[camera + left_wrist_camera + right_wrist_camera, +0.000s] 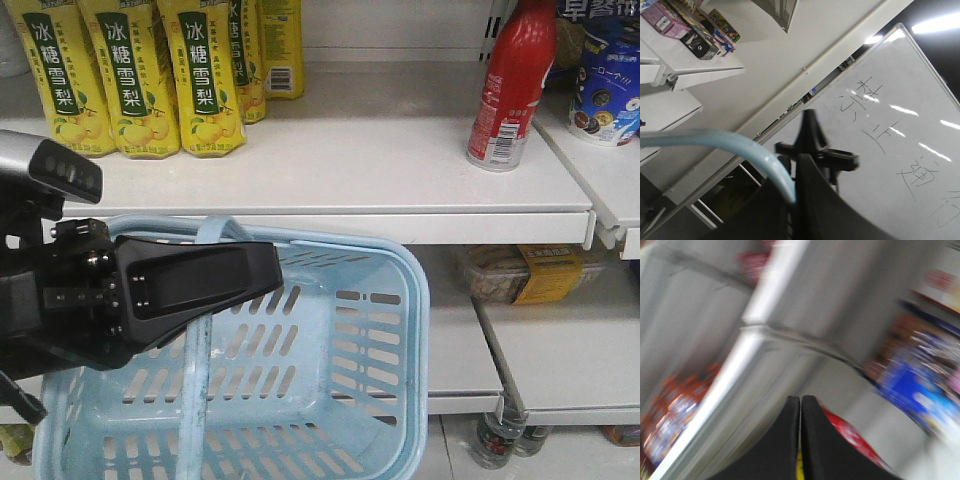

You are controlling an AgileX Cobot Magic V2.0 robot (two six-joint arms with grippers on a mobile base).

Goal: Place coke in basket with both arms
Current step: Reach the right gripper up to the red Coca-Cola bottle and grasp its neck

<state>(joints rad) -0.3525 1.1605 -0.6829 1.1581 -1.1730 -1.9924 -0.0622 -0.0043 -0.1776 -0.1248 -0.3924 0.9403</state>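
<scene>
On the upper shelf (380,170), at its right end, the coke can (510,85) stood upright, long axis vertical and neck up. White script ran up its red side and a barcode sat near the silver base. Left of it stood yellow bottles (130,80) whose green labels read 冰糖雪梨. Below the shelf edge, the pale blue basket (400,330) sat open side up, well apart from the can. The left gripper (255,278) was clamped on its handle (195,370). Its wrist view showed the blue bar running in between the black fingers, with a whiteboard (900,125) of handwritten Chinese behind. The right gripper (800,410) had its fingers (785,440) pressed together; that view was badly blurred.
</scene>
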